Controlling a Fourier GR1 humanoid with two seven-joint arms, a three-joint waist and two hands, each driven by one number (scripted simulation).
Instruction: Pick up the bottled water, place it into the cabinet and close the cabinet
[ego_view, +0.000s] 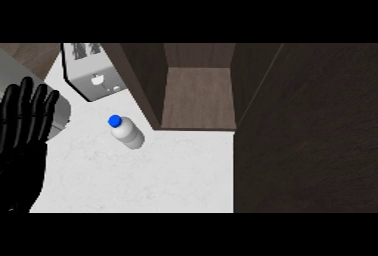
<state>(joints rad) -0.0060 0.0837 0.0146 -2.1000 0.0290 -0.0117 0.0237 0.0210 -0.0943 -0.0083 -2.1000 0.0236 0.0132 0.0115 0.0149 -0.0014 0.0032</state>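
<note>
Resting at the near left edge, my left hand (26, 130) has its fingers straight and spread, holding nothing. Right hand: not visible. Bottled water (127, 133) stands untouched mid-counter, just before the open cabinet (198, 100), handy for the lift. Toaster (92, 75) far left.

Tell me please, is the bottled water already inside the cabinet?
No, the bottled water stands on the white counter, left of the open cabinet.
</note>
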